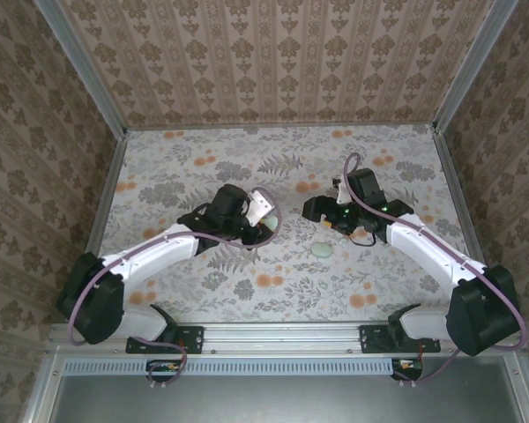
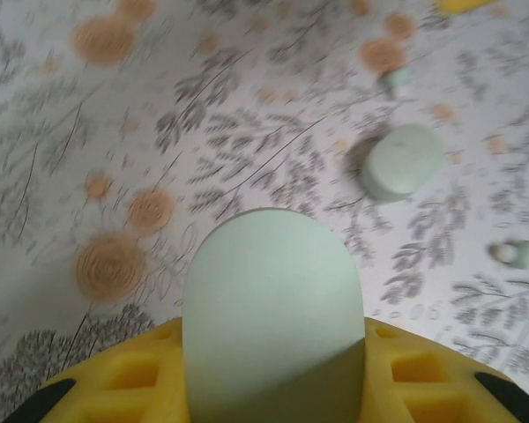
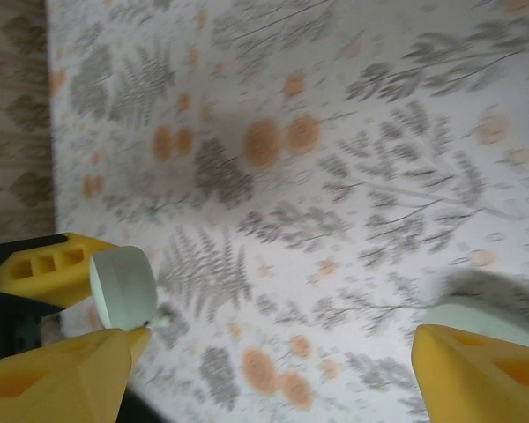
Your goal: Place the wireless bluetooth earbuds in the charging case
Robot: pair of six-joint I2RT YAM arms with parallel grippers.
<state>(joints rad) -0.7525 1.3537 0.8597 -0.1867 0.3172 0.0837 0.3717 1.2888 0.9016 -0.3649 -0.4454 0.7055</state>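
My left gripper (image 1: 266, 222) (image 2: 273, 352) is shut on a smooth pale mint oval, the charging case (image 2: 273, 308) (image 3: 123, 286), held well above the floor between its yellow fingers (image 3: 44, 269). A second mint oval piece (image 2: 404, 161) (image 1: 320, 250) (image 3: 485, 313) lies on the floor print ahead of it. Two tiny mint earbuds (image 2: 397, 77) (image 2: 516, 254) rest on the floor near that piece. My right gripper (image 1: 322, 211) (image 3: 278, 344) hangs open, facing the left one, with nothing between its fingers.
The floor is a pale sheet (image 1: 273, 282) printed with grey ferns and orange flowers. Patterned walls (image 1: 273, 62) with metal corner posts close in the back and both sides. A metal rail (image 1: 273, 339) carrying the arm bases runs along the near edge.
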